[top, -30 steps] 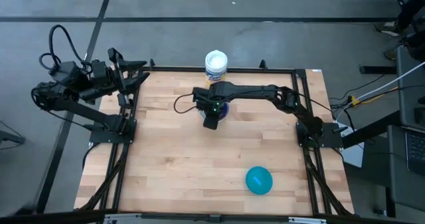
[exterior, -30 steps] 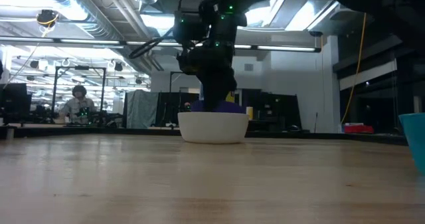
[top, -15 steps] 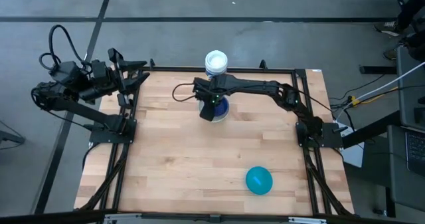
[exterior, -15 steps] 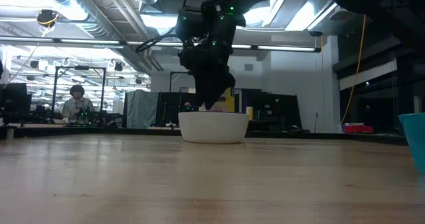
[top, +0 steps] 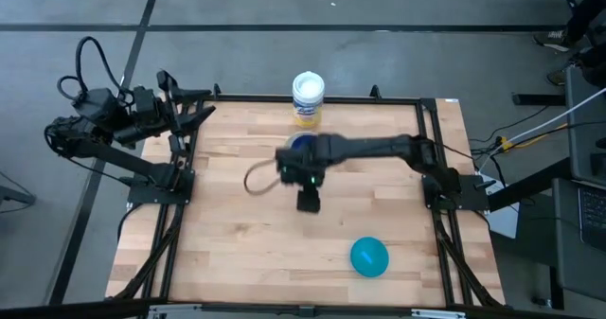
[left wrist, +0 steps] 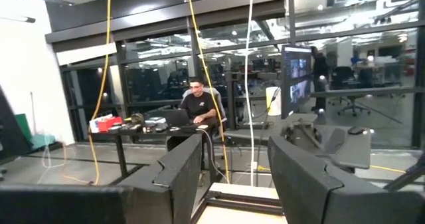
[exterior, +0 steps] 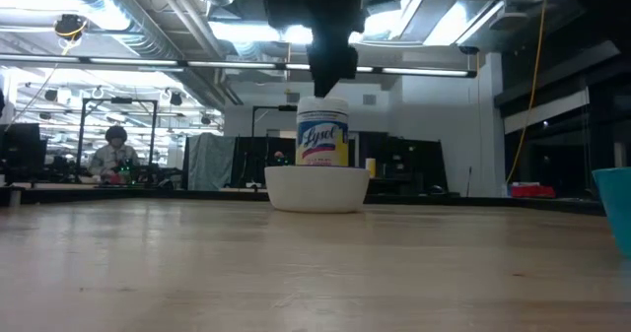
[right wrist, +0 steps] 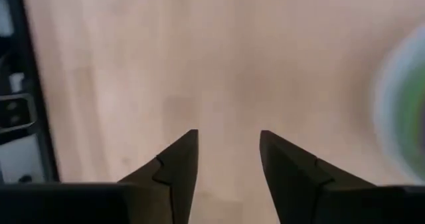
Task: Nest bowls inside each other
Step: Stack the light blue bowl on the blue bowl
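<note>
A white bowl [exterior: 317, 187] stands on its base at the table's far middle, with a dark blue bowl [top: 301, 141] nested in it. In the right wrist view the stack [right wrist: 402, 98] shows as a blurred white and green rim. A teal bowl [top: 369, 256] sits alone near the front right. My right gripper [top: 308, 203] hangs open above bare wood, nearer the front edge than the stack, fingers pointing down with nothing between them [right wrist: 228, 134]. My left gripper [top: 201, 106] waits open at the far left corner, raised.
A white-lidded container with a yellow label [top: 308, 97] stands just behind the bowl stack at the far edge. A black frame [top: 431, 149] runs around the wooden table top. A person sits at a desk in the room beyond.
My right gripper has risen out of the bowl stack and swung toward the table's near edge, leaving with nothing in it. The dark blue bowl, which stood above the white bowl's rim, now sits down inside it.
</note>
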